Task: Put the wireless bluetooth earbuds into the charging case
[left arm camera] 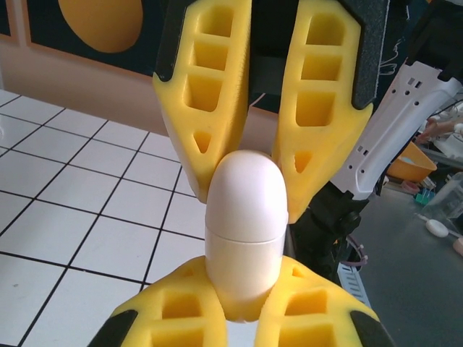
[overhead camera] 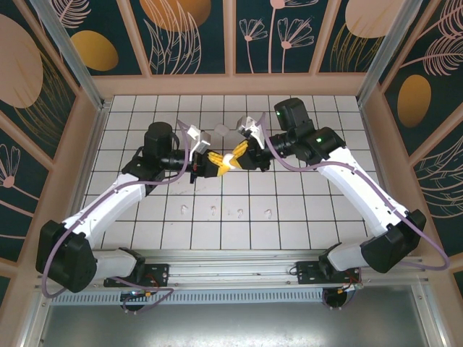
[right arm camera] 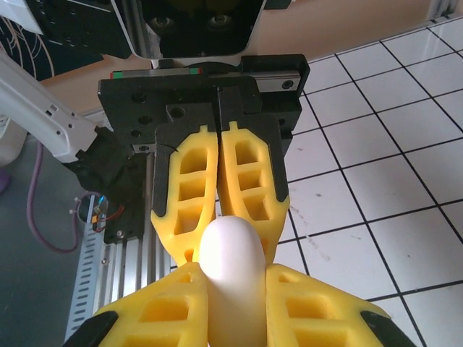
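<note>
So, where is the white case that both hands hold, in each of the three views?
Top external: the white case is near the centre, between the two arms.
Left wrist: the case is at lower centre.
Right wrist: the case is at bottom centre.
Shared landmark: the yellow fingers gripping it at both ends.

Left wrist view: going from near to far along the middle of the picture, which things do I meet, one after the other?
left gripper → case → right gripper, both grippers shut on the case.
</note>
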`<state>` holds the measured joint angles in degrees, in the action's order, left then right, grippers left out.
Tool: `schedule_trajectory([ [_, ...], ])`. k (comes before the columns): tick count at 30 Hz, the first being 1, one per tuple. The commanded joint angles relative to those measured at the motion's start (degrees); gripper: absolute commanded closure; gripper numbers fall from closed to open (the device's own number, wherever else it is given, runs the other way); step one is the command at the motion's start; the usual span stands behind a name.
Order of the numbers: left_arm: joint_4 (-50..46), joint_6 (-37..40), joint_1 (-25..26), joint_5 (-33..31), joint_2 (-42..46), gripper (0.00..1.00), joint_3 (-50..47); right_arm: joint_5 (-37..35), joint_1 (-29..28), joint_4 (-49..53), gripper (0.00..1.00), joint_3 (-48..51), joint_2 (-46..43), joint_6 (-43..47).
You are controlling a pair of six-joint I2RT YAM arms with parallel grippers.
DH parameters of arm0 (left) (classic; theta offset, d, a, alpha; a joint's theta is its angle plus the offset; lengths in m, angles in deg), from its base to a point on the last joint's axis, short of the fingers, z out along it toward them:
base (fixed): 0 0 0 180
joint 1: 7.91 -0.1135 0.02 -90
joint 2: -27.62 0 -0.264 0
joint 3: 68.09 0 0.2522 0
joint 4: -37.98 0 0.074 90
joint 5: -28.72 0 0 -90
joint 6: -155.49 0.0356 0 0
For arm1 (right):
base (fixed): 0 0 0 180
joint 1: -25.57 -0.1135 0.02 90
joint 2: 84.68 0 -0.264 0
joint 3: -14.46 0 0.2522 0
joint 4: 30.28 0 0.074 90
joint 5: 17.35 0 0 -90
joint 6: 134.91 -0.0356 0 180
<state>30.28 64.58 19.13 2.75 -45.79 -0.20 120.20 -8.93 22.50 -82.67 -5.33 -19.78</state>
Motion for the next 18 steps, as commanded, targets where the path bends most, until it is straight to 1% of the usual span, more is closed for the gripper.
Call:
schedule_trajectory([
  [1,1.57,-0.90,0.48,0.41,1.66,0.97,-1.50,1.89,-0.61,-2.19,0.90,-0.68,-0.43,-0.84],
  [3,2.05,-0.98,0.46,0.39,2.12,0.95,-1.87,2.01,-1.15,-2.12,0.90,-0.65,-0.61,-1.17],
  [4,2.26,-0.98,0.42,0.44,2.33,0.92,-2.01,2.01,-1.42,-1.98,0.90,-0.70,-0.62,-1.22],
  [6,2.56,-1.28,0.46,0.52,2.30,0.81,-1.90,2.04,-1.77,-1.39,0.91,-0.78,-0.45,-0.98],
  [7,2.86,-1.53,0.46,0.67,2.30,0.76,-1.79,2.03,-1.95,-0.91,0.91,-0.98,-0.23,-0.81],
  [9,3.67,-2.34,0.46,0.92,2.13,0.76,-1.72,1.93,-2.14,-0.03,0.91,-1.50,0.08,-0.36],
  [12,4.55,-2.81,0.42,1.01,1.95,0.85,-1.72,1.85,-2.11,0.61,0.91,-2.16,0.11,0.30],
  [13,4.65,-2.78,0.47,0.97,1.95,0.86,-1.77,1.85,-2.15,0.77,0.91,-2.45,0.14,0.52],
  [14,4.76,-2.88,0.46,0.80,1.95,0.84,-1.90,1.93,-2.15,0.99,0.91,-2.64,0.22,0.79],
  [16,5.67,-3.43,0.42,0.66,2.04,0.73,-2.35,2.02,-2.15,1.85,0.91,-3.28,0.64,1.52],
  [18,6.71,-3.99,0.54,0.72,2.13,0.67,-2.75,2.05,-2.12,2.91,0.92,-3.87,1.22,2.27],
])
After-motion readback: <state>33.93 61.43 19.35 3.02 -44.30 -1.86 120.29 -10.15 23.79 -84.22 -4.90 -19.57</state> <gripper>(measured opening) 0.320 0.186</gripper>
